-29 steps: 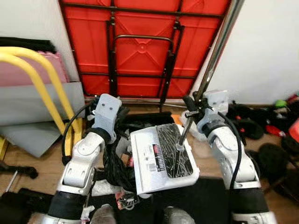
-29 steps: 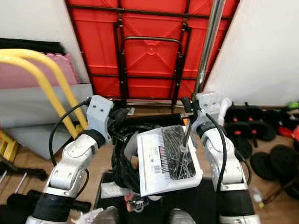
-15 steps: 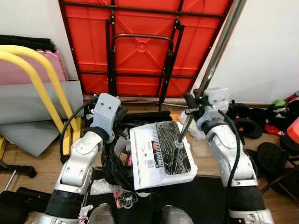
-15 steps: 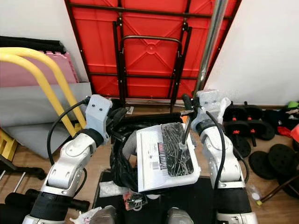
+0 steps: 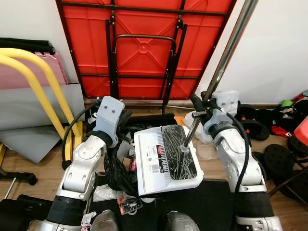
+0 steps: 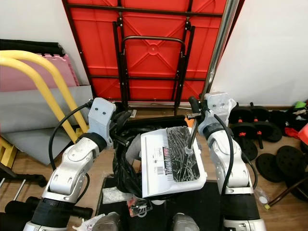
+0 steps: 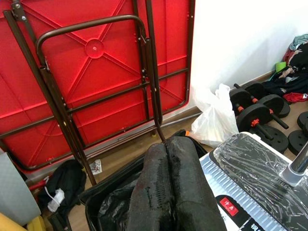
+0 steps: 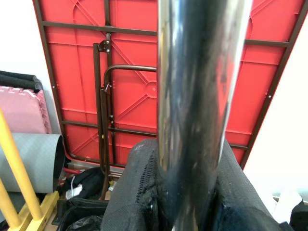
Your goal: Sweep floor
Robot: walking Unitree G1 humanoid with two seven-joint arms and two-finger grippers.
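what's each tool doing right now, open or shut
Left tool: shut, holding nothing.
Right tool: shut on the pole of the sweeper.

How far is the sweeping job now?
Early stage, I judge. Done: the right gripper grips the sweeper's metal pole. In hand: the white sweeper head sits just before the robot's feet; the left gripper is shut over the black bag. Left: the wooden floor itself.
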